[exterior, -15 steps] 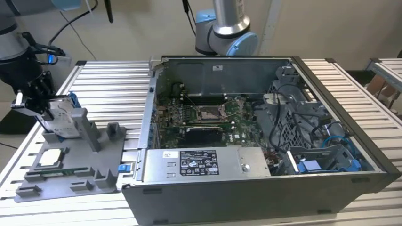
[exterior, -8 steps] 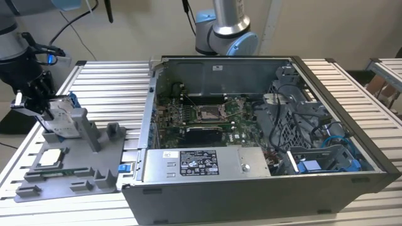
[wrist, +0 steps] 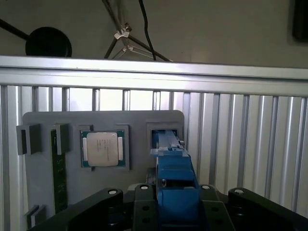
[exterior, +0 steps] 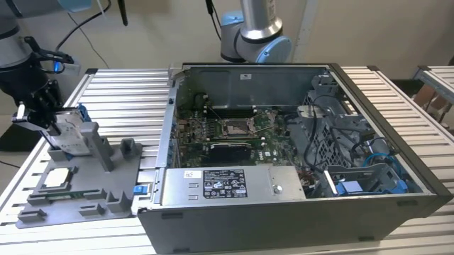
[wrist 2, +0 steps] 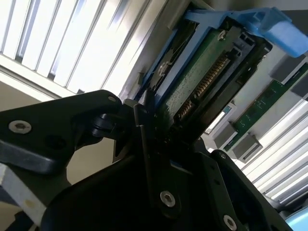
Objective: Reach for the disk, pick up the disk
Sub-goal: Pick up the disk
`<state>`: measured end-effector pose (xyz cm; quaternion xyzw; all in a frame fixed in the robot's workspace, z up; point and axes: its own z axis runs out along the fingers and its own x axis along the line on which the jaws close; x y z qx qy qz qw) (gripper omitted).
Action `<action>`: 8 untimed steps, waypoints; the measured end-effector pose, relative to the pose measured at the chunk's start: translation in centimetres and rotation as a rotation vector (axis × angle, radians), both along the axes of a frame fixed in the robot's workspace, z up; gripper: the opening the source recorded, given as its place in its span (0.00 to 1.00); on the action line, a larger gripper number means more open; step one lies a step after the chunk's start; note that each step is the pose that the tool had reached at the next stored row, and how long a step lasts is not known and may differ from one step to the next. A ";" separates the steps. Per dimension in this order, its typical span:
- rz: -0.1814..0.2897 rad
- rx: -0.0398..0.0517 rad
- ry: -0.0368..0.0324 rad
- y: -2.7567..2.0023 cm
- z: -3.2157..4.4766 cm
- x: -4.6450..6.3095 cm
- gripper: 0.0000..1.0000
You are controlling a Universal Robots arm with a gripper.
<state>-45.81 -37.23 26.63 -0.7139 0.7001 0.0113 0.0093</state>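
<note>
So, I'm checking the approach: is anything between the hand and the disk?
Nothing visible does. The hand is right at the disk, which stands propped in the grey holder. In both wrist views its blue frame sits close up to the hand.

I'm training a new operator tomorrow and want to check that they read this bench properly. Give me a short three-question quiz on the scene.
1. True or false: the disk stands upright in a slot of the grey fixture rather than lying flat.
2. Multiple choice: what lies in the square pocket of the fixture, next to the disk's slot? A) a processor chip B) a fan C) a screwdriver
3. Fill in: of all the parts on the fixture, the tool is closest to the ____.

Key: 1 true; 2 A; 3 disk.
</note>
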 end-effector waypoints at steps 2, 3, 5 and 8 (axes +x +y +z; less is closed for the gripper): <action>0.000 -0.0002 0.0004 0.00 0.12 0.0 0.00; 0.000 -0.0002 0.0003 0.00 0.18 0.0 0.00; 0.000 -0.0002 0.0004 0.00 0.31 0.0 0.00; 0.000 -0.0002 0.0004 0.00 0.55 0.0 0.00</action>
